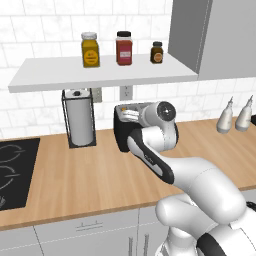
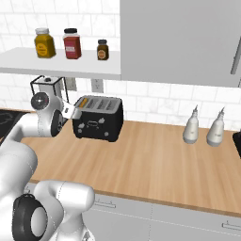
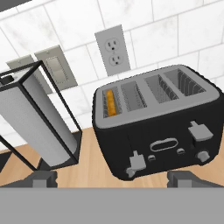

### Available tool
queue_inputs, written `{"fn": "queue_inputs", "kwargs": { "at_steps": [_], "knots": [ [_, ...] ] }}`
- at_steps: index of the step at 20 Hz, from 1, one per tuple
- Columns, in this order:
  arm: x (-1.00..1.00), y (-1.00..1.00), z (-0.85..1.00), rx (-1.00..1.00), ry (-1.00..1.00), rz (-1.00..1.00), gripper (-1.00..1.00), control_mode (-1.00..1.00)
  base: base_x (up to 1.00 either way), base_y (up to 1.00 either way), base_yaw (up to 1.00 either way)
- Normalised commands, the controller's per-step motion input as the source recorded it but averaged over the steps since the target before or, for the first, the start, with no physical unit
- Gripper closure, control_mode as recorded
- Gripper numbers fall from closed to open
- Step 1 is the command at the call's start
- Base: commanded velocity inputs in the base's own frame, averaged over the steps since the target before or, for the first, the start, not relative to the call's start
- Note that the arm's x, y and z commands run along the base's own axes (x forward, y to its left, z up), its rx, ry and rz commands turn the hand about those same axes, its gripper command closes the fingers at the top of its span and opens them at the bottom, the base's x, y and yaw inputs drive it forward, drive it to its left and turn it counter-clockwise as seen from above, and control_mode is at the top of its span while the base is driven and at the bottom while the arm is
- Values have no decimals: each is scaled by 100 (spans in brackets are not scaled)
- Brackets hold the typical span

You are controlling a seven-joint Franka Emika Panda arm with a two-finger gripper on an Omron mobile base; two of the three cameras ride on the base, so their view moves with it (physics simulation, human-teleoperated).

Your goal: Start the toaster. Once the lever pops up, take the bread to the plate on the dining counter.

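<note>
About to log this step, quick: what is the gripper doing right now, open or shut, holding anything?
Gripper: open, holding nothing, its fingertips spread just in front of the toaster.

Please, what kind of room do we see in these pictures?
Most likely a home kitchen: a black toaster stands on a wooden counter against a white tiled wall, with spice jars on a shelf and a cooktop at the side.
</note>
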Motion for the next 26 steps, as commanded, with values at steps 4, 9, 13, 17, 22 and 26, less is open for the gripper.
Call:
{"fn": "queue_inputs", "kwargs": {
  "at_steps": [4,9,13,17,22,26],
  "knots": [
    [0,0,0,0,0,0,-100,-100,0,0,0],
    [0,0,0,0,0,0,-100,-100,0,0,0],
    [0,0,0,0,0,0,-100,-100,0,0,0],
    [0,0,0,0,0,0,-100,-100,0,0,0],
    [0,0,0,0,0,0,-100,-100,0,0,0],
    [0,0,0,0,0,0,-100,-100,0,0,0]
  ]
}}
